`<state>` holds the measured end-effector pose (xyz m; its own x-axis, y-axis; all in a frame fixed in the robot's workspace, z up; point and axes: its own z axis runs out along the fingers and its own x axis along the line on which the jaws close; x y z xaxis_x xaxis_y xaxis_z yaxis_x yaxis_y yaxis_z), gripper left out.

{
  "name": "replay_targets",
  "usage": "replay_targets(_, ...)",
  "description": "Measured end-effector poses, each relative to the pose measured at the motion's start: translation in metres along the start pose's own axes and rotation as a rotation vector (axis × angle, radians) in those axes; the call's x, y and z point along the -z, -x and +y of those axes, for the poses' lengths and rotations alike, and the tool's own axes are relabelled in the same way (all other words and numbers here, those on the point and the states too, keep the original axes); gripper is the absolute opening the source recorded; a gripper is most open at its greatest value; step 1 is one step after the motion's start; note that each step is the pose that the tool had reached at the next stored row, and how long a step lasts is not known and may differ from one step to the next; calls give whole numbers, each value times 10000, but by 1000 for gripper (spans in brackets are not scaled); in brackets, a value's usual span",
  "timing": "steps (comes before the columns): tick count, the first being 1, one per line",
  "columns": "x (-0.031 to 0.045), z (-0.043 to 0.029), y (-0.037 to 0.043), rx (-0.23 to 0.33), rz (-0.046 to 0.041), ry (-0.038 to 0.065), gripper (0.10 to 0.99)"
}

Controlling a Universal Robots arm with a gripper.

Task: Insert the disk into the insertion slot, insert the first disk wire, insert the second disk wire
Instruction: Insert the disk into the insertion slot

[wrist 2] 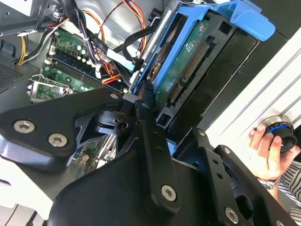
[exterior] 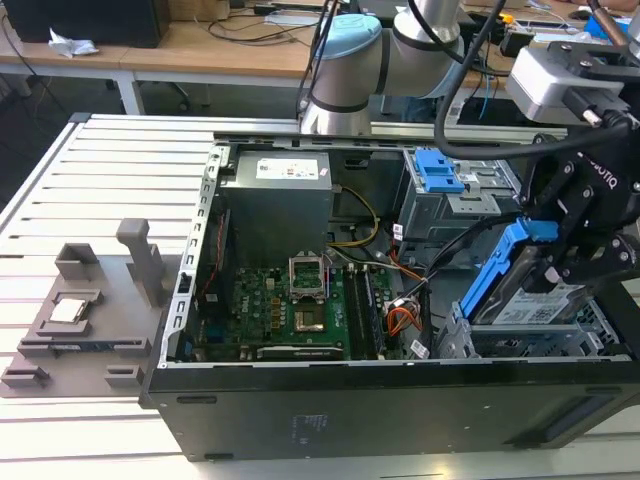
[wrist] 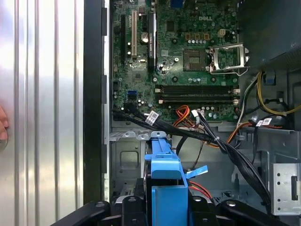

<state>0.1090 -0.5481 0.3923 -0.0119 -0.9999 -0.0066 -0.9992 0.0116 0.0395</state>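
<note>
A slatted metal worktop (exterior: 60, 200) carries an open black computer case (exterior: 350, 405). In the case's corner, at the exterior view's right, sits the insertion slot (exterior: 500, 345), a grey perforated cage. The disk (exterior: 535, 300) stands tilted with its lower end inside it, the jaws pinching its blue carrier (exterior: 495, 265).

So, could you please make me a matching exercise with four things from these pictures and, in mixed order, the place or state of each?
1 the disk
2 the insertion slot
3 the motherboard
4 the grey fixture

A outside the case, on the ribbed table
B green, flat inside the case
C tilted, clamped by the gripper
D light grey perforated metal cage

Pairs: 1-C, 2-D, 3-B, 4-A
</note>
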Motion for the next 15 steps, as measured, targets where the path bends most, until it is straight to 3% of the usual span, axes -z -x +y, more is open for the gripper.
replay_targets(6, -89, -4, 0, 0, 1, 0, 361)
replay_targets(15, -97, -4, 0, 0, 0, 0, 369)
